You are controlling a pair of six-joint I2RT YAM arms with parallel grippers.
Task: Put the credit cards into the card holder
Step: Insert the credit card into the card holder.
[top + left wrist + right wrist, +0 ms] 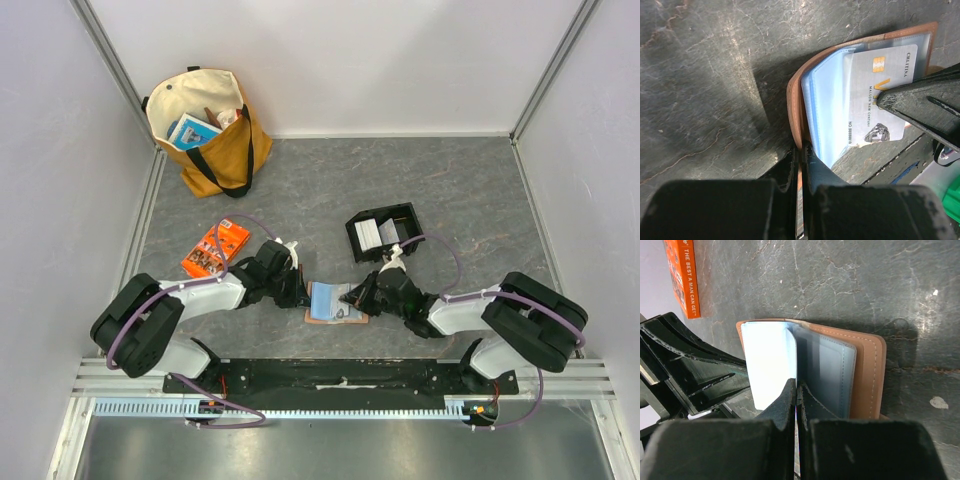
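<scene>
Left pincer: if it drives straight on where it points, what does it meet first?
The card holder, whose edge the left pincer grips; just beyond, likely the credit card and the right pincer, though depth is unclear.

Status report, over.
Left hand shut on tan-brown leather card holder. Right hand shut on pale grey credit card, at light-blue sleeves. No obstruction seen.

A dark grey marbled table (450, 180) carries the open card holder (333, 301) — left of it lies an orange packet (215, 250), beyond-right a black tray (383, 211), far beyond-left a tote bag (235, 150).
</scene>
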